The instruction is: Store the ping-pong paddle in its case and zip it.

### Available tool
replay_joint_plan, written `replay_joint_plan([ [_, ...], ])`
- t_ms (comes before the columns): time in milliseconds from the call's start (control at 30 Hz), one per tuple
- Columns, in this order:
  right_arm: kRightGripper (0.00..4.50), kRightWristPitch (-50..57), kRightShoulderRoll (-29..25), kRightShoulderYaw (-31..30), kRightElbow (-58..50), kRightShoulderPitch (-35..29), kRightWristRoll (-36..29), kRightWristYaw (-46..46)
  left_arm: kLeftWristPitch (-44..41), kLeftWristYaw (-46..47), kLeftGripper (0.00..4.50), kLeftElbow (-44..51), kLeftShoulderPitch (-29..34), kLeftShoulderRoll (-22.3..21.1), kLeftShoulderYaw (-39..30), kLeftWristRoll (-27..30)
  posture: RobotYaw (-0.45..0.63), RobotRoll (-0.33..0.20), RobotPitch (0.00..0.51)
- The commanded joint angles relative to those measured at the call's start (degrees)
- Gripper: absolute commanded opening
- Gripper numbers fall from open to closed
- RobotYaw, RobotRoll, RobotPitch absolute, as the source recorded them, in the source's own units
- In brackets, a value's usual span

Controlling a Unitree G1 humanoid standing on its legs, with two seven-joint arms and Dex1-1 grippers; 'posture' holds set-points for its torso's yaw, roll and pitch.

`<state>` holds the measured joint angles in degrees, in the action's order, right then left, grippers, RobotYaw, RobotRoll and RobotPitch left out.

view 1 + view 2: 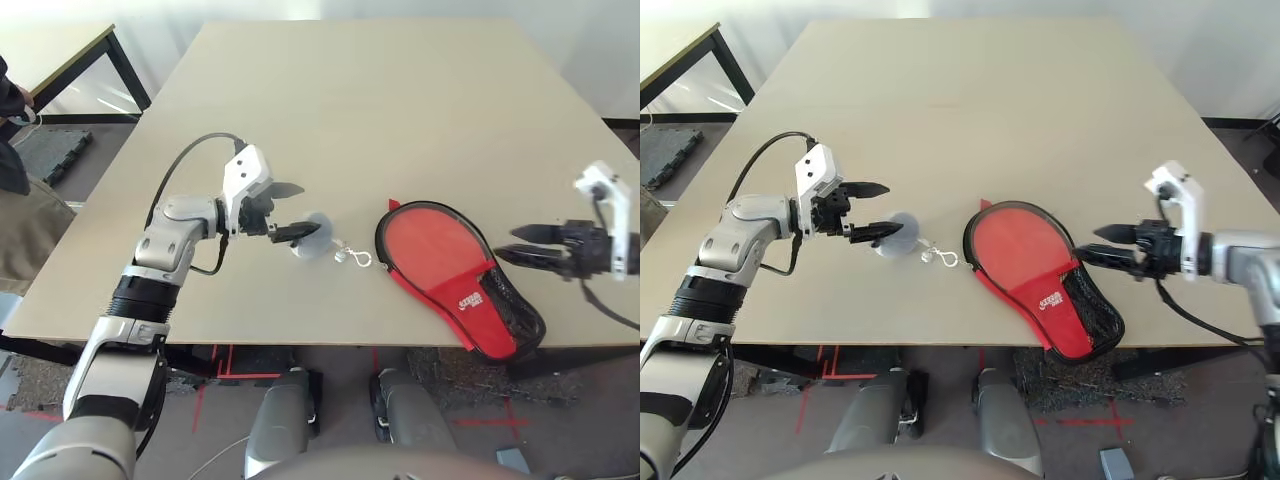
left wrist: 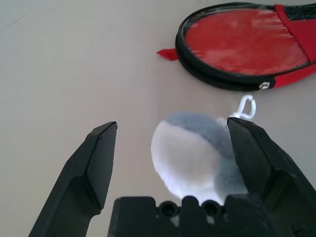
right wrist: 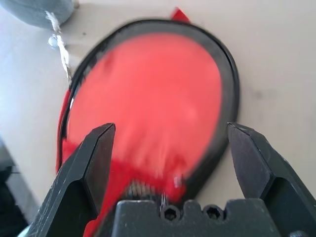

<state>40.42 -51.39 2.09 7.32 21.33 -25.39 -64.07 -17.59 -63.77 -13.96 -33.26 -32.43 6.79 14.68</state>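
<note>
Right eye view: the right gripper (image 1: 1102, 246) hangs with fingers wide and empty, just right of the case (image 1: 1040, 275). That case lies near the table's (image 1: 970, 100) front edge, round end toward the far-left, mesh handle end overhanging the front edge. Left gripper (image 1: 876, 211), spread wide, straddles a grey-and-white plush ball; bare tabletop beyond.

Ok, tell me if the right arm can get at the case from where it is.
Probably yes. The right gripper hangs open beside the case, pointing at it, and nothing lies between them. The grey-and-white plush ball and the left gripper are on the case's far side.
</note>
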Motion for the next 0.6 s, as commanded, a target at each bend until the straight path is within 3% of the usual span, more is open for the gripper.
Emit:
replay_joint_plan([
  [33, 4.47, -2.53, 2.22, -4.34, 0.16, 1.13, 3.18, 0.41, -0.77, -0.32, 4.50, 1.26, 0.58, -1.03, -0.41, 0.02, 0.04, 0.000, 0.092],
  [600, 4.47, -2.79, 5.23, -9.30, 3.52, -0.73, 8.49, -0.24, -7.43, -3.54, 4.50, 6.54, 3.71, -4.12, -0.41, 3.60, 0.07, 0.000, 0.101],
])
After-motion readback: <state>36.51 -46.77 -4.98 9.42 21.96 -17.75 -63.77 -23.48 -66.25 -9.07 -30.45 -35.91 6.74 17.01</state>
